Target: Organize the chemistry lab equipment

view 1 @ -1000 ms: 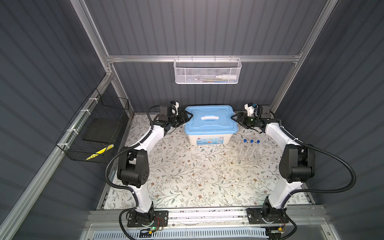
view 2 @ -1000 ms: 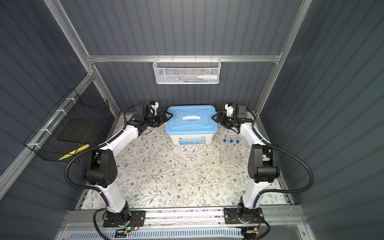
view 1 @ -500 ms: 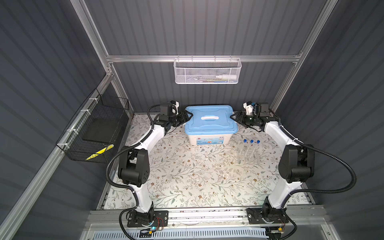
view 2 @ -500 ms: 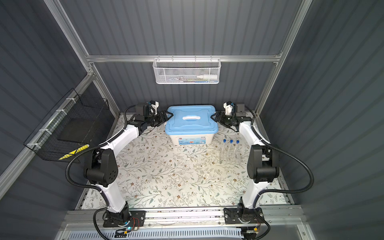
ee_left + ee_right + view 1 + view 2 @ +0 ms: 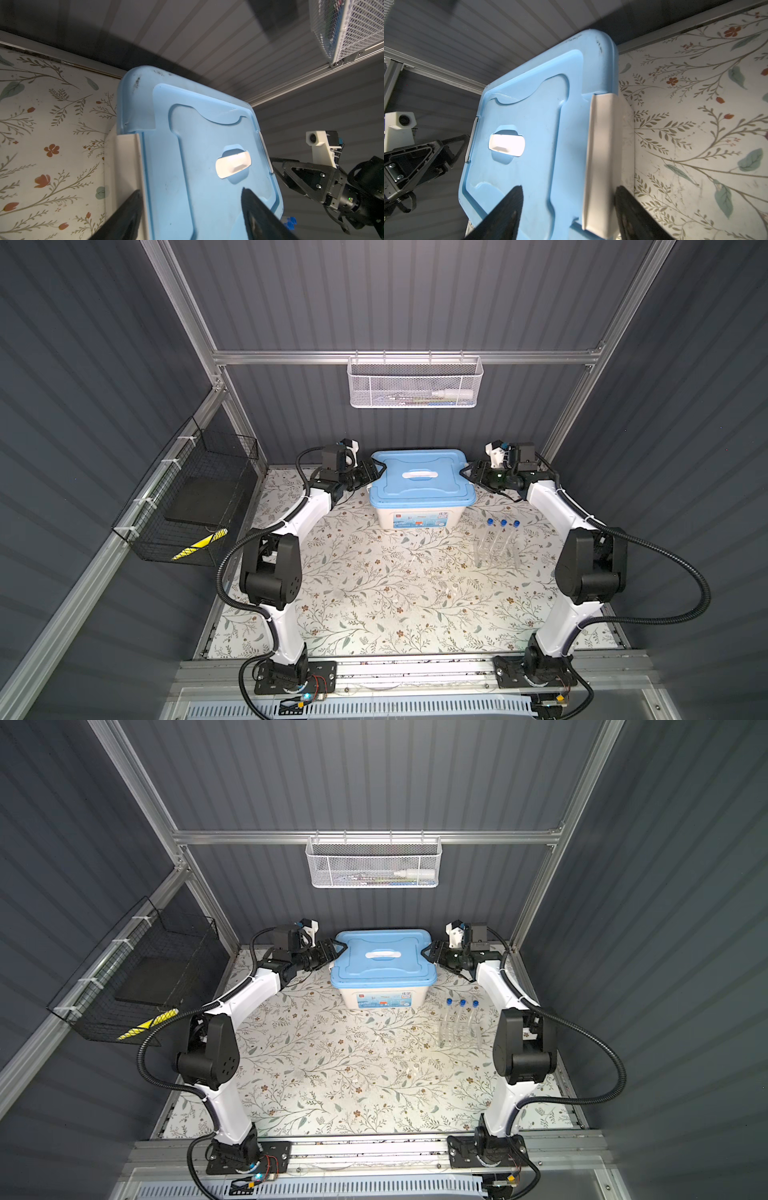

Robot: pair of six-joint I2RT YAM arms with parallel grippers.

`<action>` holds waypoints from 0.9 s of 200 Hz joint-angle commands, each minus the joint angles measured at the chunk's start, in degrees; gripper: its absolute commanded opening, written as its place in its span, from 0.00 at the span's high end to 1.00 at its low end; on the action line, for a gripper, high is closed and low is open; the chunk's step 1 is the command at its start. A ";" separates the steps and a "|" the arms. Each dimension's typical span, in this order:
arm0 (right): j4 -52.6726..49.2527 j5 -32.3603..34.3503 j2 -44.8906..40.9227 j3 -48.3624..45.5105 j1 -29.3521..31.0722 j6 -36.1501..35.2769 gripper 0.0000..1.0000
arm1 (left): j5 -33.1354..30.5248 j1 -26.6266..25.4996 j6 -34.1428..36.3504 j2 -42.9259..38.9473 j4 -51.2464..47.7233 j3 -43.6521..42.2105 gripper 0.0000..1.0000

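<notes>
Three blue-capped test tubes (image 5: 503, 526) (image 5: 462, 1006) stand upright in a clear tube rack (image 5: 494, 558) (image 5: 459, 1040) on the floral mat, right of the box; their caps (image 5: 288, 221) peek past the lid in the left wrist view. Both grippers are at the cream box with the blue lid (image 5: 419, 485) (image 5: 382, 965). My left gripper (image 5: 376, 472) (image 5: 191, 190) is open, with its jaws straddling the lid's left edge and white latch (image 5: 126, 158). My right gripper (image 5: 465, 473) (image 5: 568, 187) is open around the right edge and its latch (image 5: 604, 145).
The box stands close to the back wall. A white mesh basket (image 5: 415, 385) hangs on that wall above it, and a black wire basket (image 5: 195, 506) hangs on the left wall. Both arms' elbows stand over the mat's side edges.
The right gripper has crept slightly closer to the box's right edge. The left arm has shifted slightly; the box and tubes have hardly moved.
</notes>
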 commanded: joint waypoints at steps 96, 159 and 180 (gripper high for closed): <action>-0.50 -4.60 1.32 1.56 3.55 -0.61 0.29 | 3.53 -4.89 -1.15 5.05 -3.50 0.78 0.24; -1.06 -2.01 0.03 1.73 2.43 -1.50 0.22 | 1.10 -4.56 1.50 2.23 -6.51 2.08 0.21; -1.30 0.03 -1.72 1.58 1.22 -2.29 0.14 | -0.72 -3.77 2.64 0.40 -8.36 2.72 0.15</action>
